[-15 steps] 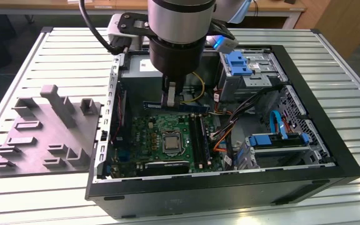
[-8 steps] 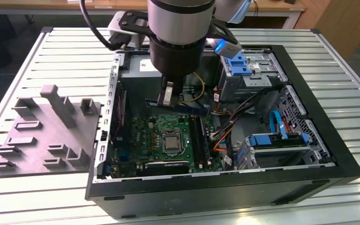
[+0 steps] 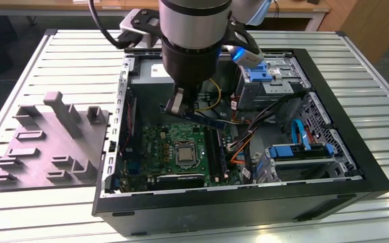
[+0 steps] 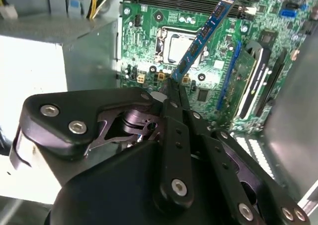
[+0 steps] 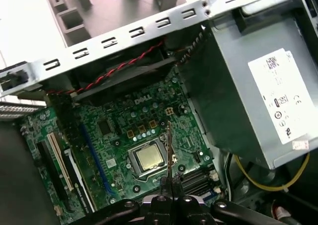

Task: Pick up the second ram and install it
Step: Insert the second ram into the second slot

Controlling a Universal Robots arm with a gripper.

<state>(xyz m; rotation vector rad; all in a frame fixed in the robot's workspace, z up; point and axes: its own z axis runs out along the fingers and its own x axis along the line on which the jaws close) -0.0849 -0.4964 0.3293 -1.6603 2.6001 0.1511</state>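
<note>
Fingers (image 4: 171, 106) pinched shut on end of second ram (image 4: 203, 34), stick tilted above motherboard (image 3: 155, 147), exterior view 1 o'clock of CPU socket (image 3: 183, 153); best level it, square to memory slots (image 3: 214, 147)

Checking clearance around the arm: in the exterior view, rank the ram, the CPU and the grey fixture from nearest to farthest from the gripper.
1. Ram: held in the gripper.
2. CPU: on the motherboard, inside the case.
3. Grey fixture: outside the case, on the exterior view's left.
</note>
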